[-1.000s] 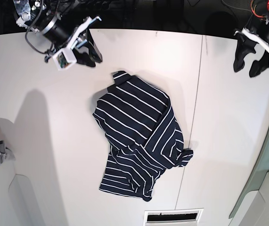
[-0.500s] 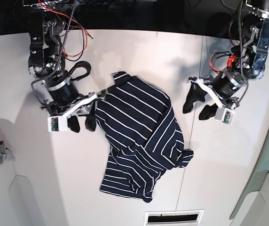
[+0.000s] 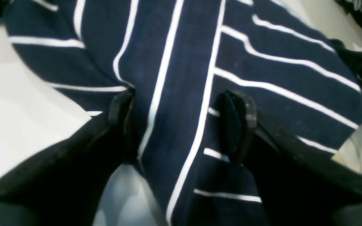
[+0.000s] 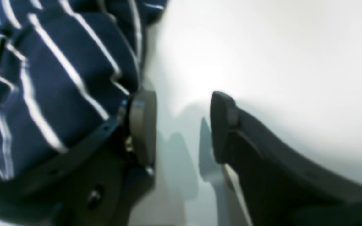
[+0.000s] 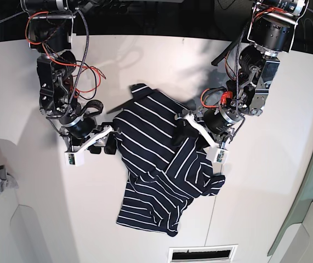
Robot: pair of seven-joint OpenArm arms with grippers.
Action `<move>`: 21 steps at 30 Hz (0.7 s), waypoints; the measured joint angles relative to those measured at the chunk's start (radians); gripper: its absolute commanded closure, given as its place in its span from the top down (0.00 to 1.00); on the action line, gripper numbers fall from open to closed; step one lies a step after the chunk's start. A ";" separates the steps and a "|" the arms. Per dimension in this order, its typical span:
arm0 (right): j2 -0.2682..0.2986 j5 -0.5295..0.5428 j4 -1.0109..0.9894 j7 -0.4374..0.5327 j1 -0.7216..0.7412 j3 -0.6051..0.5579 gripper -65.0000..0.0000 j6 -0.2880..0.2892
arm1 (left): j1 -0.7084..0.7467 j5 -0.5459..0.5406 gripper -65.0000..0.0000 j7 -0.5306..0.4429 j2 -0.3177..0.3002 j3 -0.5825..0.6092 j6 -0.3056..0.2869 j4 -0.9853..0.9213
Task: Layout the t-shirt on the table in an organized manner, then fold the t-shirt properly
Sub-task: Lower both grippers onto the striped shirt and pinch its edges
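Both arms have come in from the far corners of the counter (image 5: 161,60) over the last few seconds and now sit against the t-shirt (image 5: 156,164), one on each flank. The shirt itself has not shifted: it lies in the same crumpled heap mid-counter, its lower half twisted and one sleeve bunched out to the side.

The left tool (image 3: 181,125) has dropped onto the shirt's edge. Its jaws stand apart with a band of striped cloth running between the two pads and spilling out past both of them, bare counter just outside the left-hand pad. The gap has narrowed from a moment ago, so I judge a pinch is starting, but nothing is clamped yet.

The right tool (image 4: 181,125) hangs at the opposite edge. Its jaws are also apart, and only bare counter shows between them; the cloth lies just outside one pad, possibly brushing it, though the blur makes contact hard to call.

What this means: the approach is over and the grasp is beginning. The laying-out has not started, and the fold is further off. The left side looks ready to close; the right probably needs to slide in under the hem first.
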 measured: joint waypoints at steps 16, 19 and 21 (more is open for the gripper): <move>-0.017 -0.023 -0.254 0.120 0.141 0.000 0.43 0.044 | 0.029 -0.344 0.00 0.341 -0.096 -0.039 -0.293 0.344; -0.052 -0.022 -0.291 0.126 0.148 -0.008 0.43 0.093 | 0.029 -0.362 0.00 0.347 -0.097 -0.040 -0.293 0.385; -0.081 -0.023 -0.306 0.129 0.148 -0.024 0.38 0.093 | 0.029 -0.371 0.00 0.347 -0.094 -0.039 -0.293 0.388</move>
